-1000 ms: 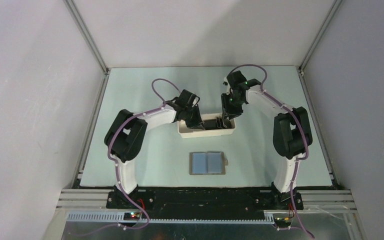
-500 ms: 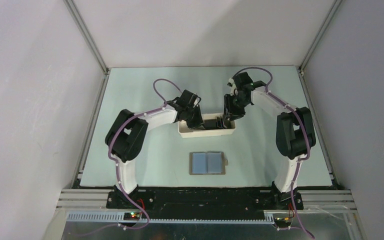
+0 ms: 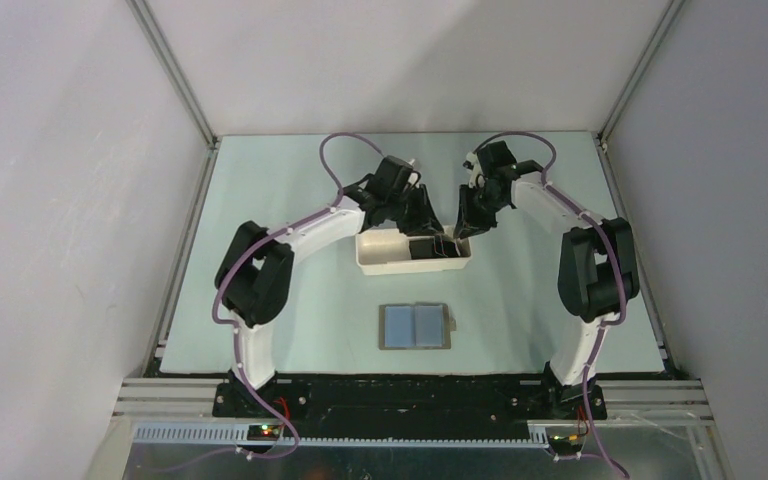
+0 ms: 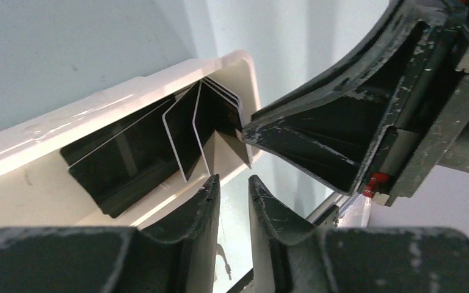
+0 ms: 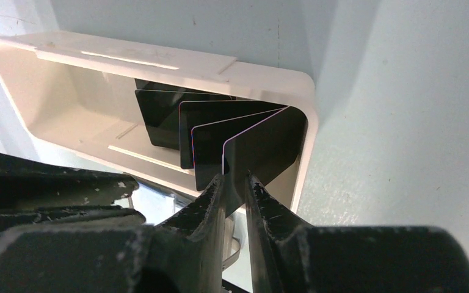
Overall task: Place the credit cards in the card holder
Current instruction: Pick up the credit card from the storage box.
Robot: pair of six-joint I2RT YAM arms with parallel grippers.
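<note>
Several dark credit cards (image 5: 220, 119) stand fanned at the right end of a white tray (image 5: 159, 61). My right gripper (image 5: 235, 183) reaches down to them. Its jaws are narrow, one on each side of the nearest card (image 5: 269, 143), with a small gap still showing. My left gripper (image 4: 233, 183) hovers just beside the same cards (image 4: 186, 131). It is open a little and nothing is between its fingers. From above, both grippers, left (image 3: 428, 222) and right (image 3: 457, 235), meet over the tray's right end. The card holder (image 3: 416, 326) lies open flat, its blue pockets facing up, nearer the arm bases.
The white tray (image 3: 380, 265) lies crosswise at mid table, its left half bare. The right gripper's fingers (image 4: 317, 140) fill the right of the left wrist view, a tip touching a card. Metal frame rails border the table.
The left arm has lifted out of the tray's left part and swung right toward the cards. The right gripper has stayed almost in place at the tray's right end.
</note>
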